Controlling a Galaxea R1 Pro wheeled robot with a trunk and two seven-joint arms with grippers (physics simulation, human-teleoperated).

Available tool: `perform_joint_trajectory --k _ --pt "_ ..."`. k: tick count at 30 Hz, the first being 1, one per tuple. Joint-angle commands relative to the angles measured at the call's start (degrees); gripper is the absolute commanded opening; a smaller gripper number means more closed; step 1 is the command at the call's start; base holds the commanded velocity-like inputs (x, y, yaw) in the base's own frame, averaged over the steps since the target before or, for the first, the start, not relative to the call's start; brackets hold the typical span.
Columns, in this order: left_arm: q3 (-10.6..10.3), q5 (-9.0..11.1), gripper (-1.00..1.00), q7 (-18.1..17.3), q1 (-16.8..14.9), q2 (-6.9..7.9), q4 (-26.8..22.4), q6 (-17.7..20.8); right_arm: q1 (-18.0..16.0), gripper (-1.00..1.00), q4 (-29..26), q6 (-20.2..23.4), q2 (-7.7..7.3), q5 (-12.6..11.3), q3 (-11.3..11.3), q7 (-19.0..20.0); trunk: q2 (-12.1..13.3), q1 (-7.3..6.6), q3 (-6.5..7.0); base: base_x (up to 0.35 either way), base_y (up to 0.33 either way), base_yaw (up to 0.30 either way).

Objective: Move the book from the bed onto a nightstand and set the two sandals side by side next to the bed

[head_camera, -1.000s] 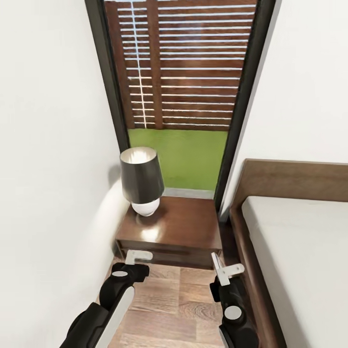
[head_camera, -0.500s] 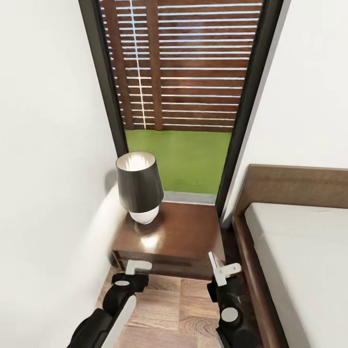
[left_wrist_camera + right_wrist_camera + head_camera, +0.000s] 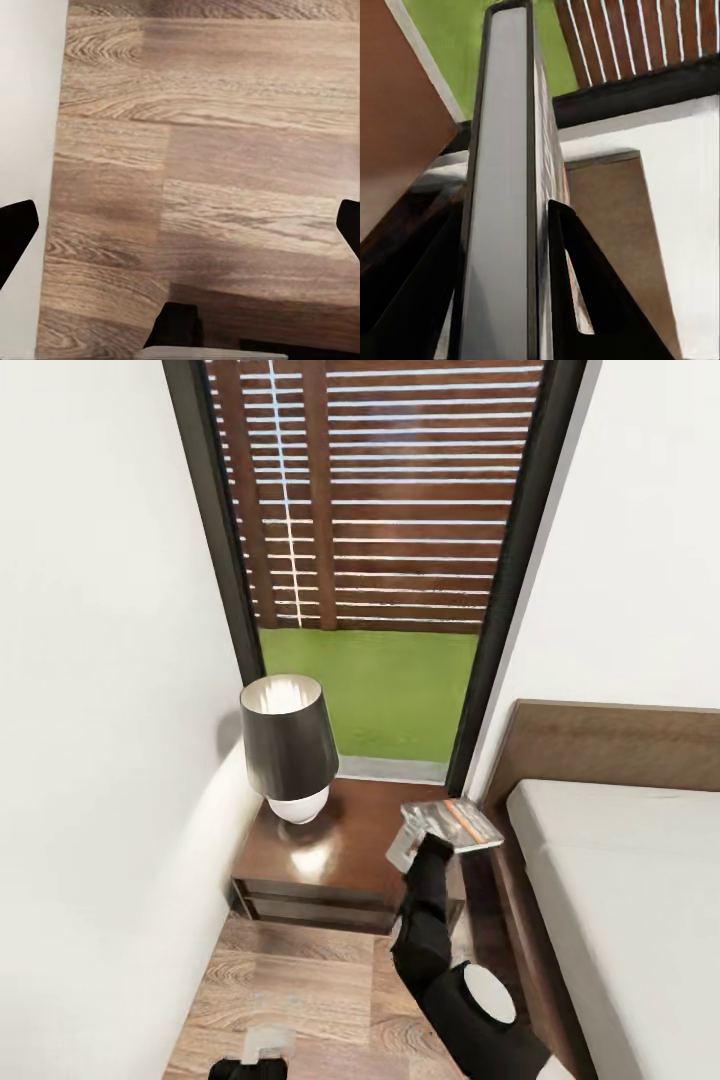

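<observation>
White walls (image 3: 90,660) close in on both sides of my head view, with a tall dark-framed window (image 3: 380,560) between them looking out on a slatted wooden fence (image 3: 400,490) and grass (image 3: 370,690). At the right lies the bed (image 3: 620,880), light-grey mattress in a dark brown frame with its headboard against the wall. Wood-plank floor (image 3: 290,990) runs toward me; my left wrist camera sees those planks from close above, with a strip of white wall along one edge. Beside the bed stands the nightstand (image 3: 340,850), glossy and dark brown, carrying a lamp (image 3: 288,745) with a dark shade and white base near the wall.

My right hand (image 3: 432,838) reaches over the nightstand's bed-side edge, clamped on the book (image 3: 455,822), which sits tilted above that corner; I cannot tell whether it touches the wood. From the right wrist camera I see the book (image 3: 502,195) edge-on, pale pages gripped between the two dark fingers (image 3: 585,285).

My left hand (image 3: 265,1048) hangs low over the floor; its fingers (image 3: 16,234) stand wide apart at the frame's sides.
</observation>
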Motion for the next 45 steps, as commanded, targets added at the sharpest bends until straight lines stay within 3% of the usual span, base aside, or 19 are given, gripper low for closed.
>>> perform_joint_trajectory --k 1,5,10,15,31,41,45 --pt "-0.51 0.34 1.00 -0.46 -0.05 -0.69 4.15 -4.27 -5.45 -1.00 4.39 1.79 0.14 2.76 0.94 1.49 -0.03 0.00 -0.05 0.000 0.000 0.000" --pt "-0.52 0.31 1.00 -1.94 -0.05 -1.37 8.71 -9.77 -15.15 -1.00 14.49 2.97 0.25 6.62 1.58 3.17 -0.03 0.00 -0.05 0.000 0.000 0.000" --pt "-0.48 0.27 1.00 -4.27 -0.05 -1.65 10.10 -11.90 -24.90 -1.00 30.36 3.21 0.31 7.54 1.64 3.17 -0.03 0.00 -0.05 0.000 0.000 0.000" --pt "-0.40 0.27 1.00 -6.50 -0.05 -1.68 10.21 -12.15 -26.66 -1.00 31.95 1.71 0.36 7.13 1.68 3.18 -0.03 0.00 -0.05 0.000 0.000 0.000" --pt "-0.20 0.28 1.00 -6.70 -0.05 -1.64 10.33 -13.91 -26.51 -1.00 31.91 -2.52 0.09 6.98 1.89 2.75 -0.03 0.00 -0.05 0.000 0.000 0.000" --pt "-0.13 0.42 1.00 -6.63 -0.05 -1.63 10.53 -17.17 -26.50 -1.00 31.94 -3.21 0.01 2.34 1.81 2.79 -0.03 0.00 -0.05 0.000 0.000 0.059" --pt "-0.16 0.43 1.00 -6.64 -0.05 -1.65 10.55 -17.37 -26.50 -1.00 31.97 -3.97 -0.15 1.78 1.76 2.77 -0.03 0.00 -0.05 0.040 0.000 0.238"
